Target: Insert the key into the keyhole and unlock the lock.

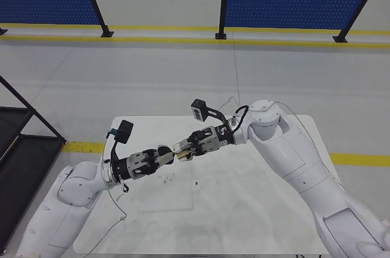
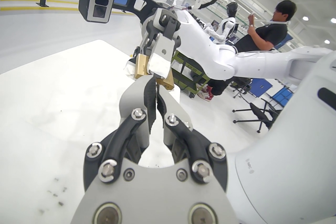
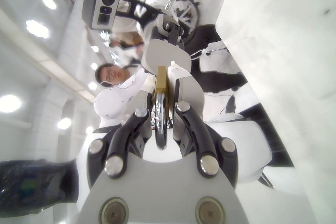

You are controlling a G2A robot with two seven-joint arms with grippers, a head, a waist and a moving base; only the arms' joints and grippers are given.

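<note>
padlock: brass, held above the table, pinched by the right gripper, shackle toward its wrist. left gripper: pressed together at the padlock's base, probably on the key, which is hidden. step: insertion. next: seat key fully, then twist.

My right tool is clamped on the flat sides of the brass lock, with its silver shackle looping back between my fingers toward my wrist. The left tool sits right at the lock's far end. The white surface shows past them, apart from both.
</note>
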